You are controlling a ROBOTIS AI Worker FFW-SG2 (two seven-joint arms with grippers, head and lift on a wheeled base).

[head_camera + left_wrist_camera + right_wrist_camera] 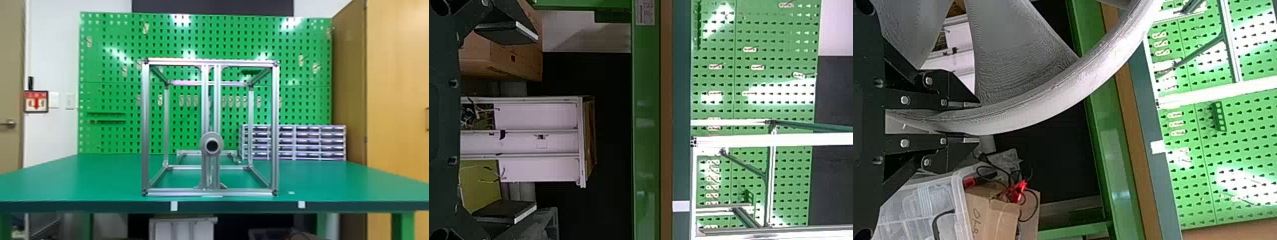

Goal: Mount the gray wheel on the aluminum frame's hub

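Well, the right gripper (978, 123) has its fingers pinched on the gray wheel's rim (1053, 98), apart from the aluminum frame (145, 127) and its bare hub (204, 140); the left gripper (536, 121) gapes wide, holding nothing.

Gray wheel (1078, 84), partly visible in the right wrist view; a smooth, curved rim and broad spokes textured with fine lines; its rim is pinched between the two black fingers of the right gripper (977, 120), with the wheel off the hub. Silver aluminum frame (145, 127); an open, upright box of straight bars, standing on the green table (63, 178) near its front edge; two close-set posts rise at the middle of its front. Round gray hub (211, 146); a disc with a raised, dark-centered ring, set on those posts below mid-height and facing forward.
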